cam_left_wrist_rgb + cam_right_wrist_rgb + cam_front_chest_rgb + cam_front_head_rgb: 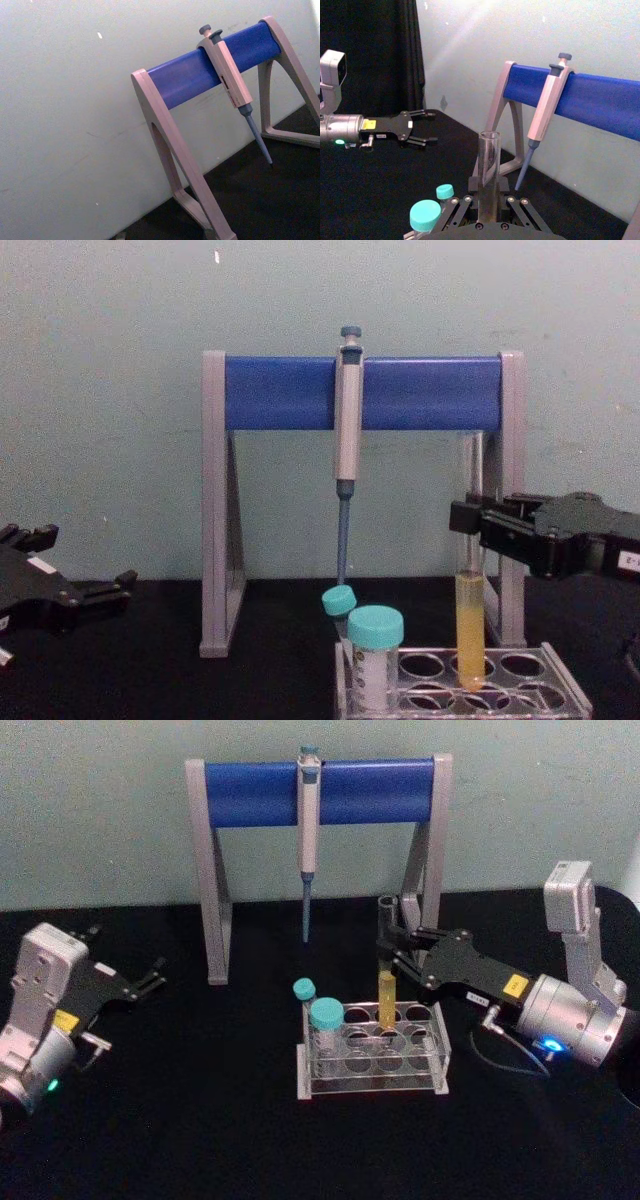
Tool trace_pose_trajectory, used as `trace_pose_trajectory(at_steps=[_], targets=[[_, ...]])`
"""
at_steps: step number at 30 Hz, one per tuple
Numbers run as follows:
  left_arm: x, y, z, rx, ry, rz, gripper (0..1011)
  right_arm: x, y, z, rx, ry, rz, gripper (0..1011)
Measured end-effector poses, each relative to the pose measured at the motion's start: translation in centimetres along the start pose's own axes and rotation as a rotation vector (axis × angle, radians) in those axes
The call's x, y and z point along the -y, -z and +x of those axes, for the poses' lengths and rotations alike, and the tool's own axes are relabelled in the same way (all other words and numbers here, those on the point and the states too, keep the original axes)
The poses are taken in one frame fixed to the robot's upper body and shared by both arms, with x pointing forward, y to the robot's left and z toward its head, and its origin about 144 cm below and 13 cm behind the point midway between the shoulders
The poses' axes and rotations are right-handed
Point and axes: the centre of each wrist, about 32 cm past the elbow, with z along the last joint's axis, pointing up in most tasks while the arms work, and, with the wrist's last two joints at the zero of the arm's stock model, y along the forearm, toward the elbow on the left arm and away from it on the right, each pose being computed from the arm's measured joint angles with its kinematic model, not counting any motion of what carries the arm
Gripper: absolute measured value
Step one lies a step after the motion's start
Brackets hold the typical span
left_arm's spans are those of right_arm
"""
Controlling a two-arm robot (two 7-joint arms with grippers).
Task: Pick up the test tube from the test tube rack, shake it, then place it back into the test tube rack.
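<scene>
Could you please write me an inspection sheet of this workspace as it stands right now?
Surface: black table cover, no spills seen.
Job's things: test tube upright, yellow liquid in its lower part, lower end at a back hole of the test tube rack.
Clutter: wide teal-capped vial and thin teal-capped tube stand in the rack; pipette hangs on the pipette stand.
Grippers: right gripper shut on the test tube above the liquid; left gripper open, parked left, apart from the rack.
Cables: thin cable by the right wrist.
Surroundings: pale wall; dark curtain.
</scene>
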Motion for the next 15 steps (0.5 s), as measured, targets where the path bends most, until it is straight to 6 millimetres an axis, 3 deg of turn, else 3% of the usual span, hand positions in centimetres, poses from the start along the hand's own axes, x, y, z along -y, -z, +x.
trace_pose_trajectory(at_steps=[15], targets=[[0.0, 0.0, 0.0, 0.0, 0.0, 0.0, 1001, -0.17, 0.54, -0.08, -0.006, 0.0, -0.027, 228]])
